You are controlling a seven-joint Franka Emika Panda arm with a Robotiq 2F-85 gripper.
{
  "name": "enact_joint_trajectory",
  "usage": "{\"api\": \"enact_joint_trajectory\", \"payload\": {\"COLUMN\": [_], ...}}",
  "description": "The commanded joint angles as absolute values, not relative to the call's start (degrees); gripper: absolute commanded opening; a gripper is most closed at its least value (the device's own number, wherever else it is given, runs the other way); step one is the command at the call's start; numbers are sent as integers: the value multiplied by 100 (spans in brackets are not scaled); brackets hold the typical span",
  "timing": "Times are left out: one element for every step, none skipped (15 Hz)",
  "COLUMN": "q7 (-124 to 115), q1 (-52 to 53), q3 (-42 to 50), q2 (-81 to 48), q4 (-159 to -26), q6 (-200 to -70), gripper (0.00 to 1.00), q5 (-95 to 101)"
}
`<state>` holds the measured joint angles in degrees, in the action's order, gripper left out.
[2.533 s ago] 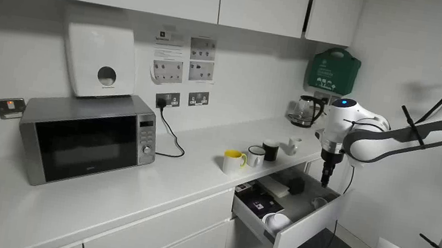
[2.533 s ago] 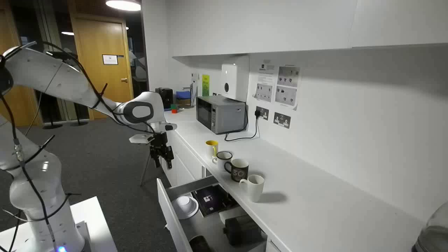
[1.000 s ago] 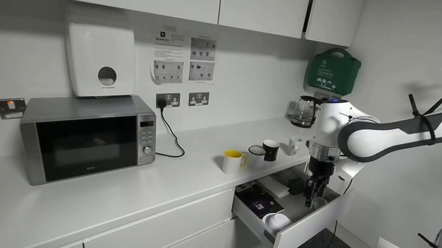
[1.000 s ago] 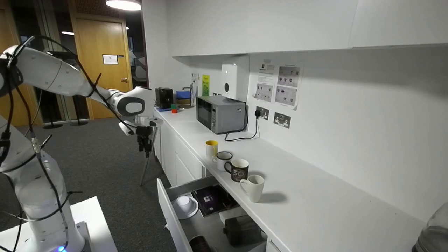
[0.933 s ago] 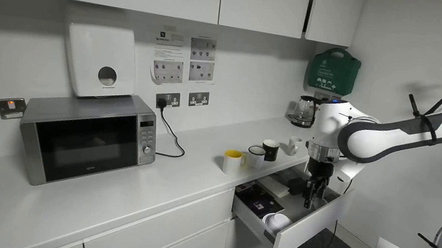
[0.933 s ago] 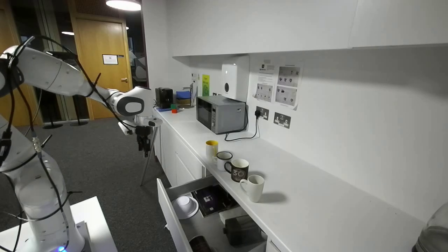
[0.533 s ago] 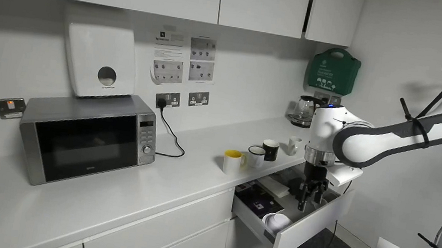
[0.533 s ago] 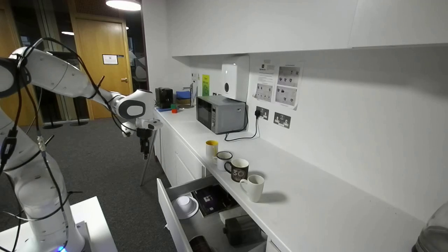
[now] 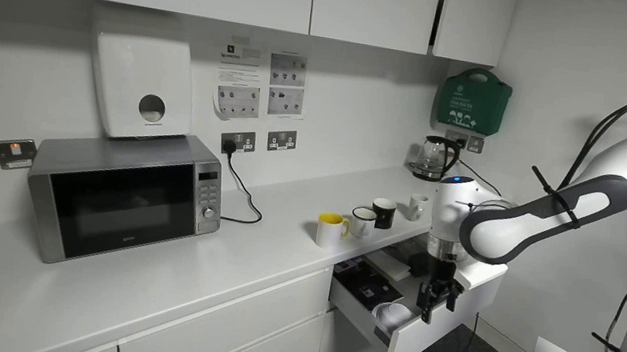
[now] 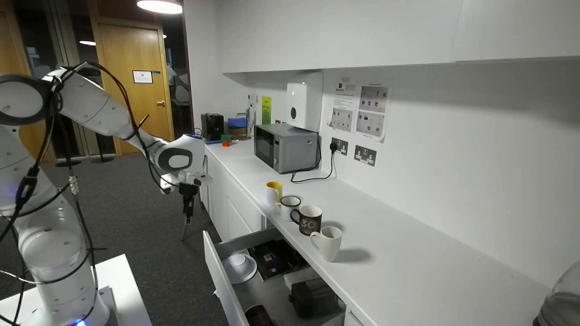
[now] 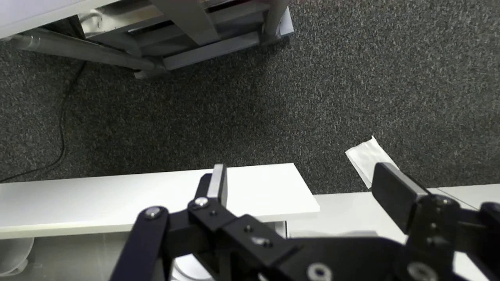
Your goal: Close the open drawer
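The open drawer (image 9: 407, 347) is pulled out from under the white counter; its white front panel also shows in an exterior view (image 10: 221, 281) and in the wrist view (image 11: 113, 199). Inside are a white cup on a saucer (image 10: 240, 267), a flat black box (image 10: 276, 258) and a dark object (image 10: 312, 299). My gripper (image 9: 437, 314) points down on the room side of the drawer front, apart from it in an exterior view (image 10: 188, 221). In the wrist view the gripper (image 11: 304, 186) is open, with nothing between its fingers, and the drawer front's end shows below them.
Several mugs (image 9: 383, 213) stand along the counter's front edge above the drawer. A microwave (image 9: 126, 199) and a glass kettle (image 9: 434, 158) stand on the counter. The robot's white table (image 10: 120, 285) is opposite the drawer. White paper (image 11: 369, 158) lies on the dark carpet.
The gripper has moved away from the counter to the room side of the drawer front, then down, and has turned somewhat. The drawer has not moved.
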<state>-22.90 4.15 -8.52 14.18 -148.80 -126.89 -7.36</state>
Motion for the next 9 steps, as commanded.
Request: {"api": "enact_joint_trajectory", "payload": {"q7": [-2409,-2398,-2389,-2394,-2398,-2373,-2375,-2370,-2358], "q1": [361,365,370,367,367,372,376,382,387], "q3": [-844,-835,-828,-823,-815,-797,-789,-776,-757], "q2": [1227,1178,1114,1052,968,872,779,674,561], "q4": [-15167,-15221,-15275,-15324,-15357,-15381,-15379,-15381,-15356], "q6": [-13081,-13157,-13238,-13333,-13439,-13539,-13631,-13731,-13817], "gripper": [100,100,100,100,100,100,100,100,100], "q5": [-631,-632,-639,-624,-626,-658,-665,-673,-695]}}
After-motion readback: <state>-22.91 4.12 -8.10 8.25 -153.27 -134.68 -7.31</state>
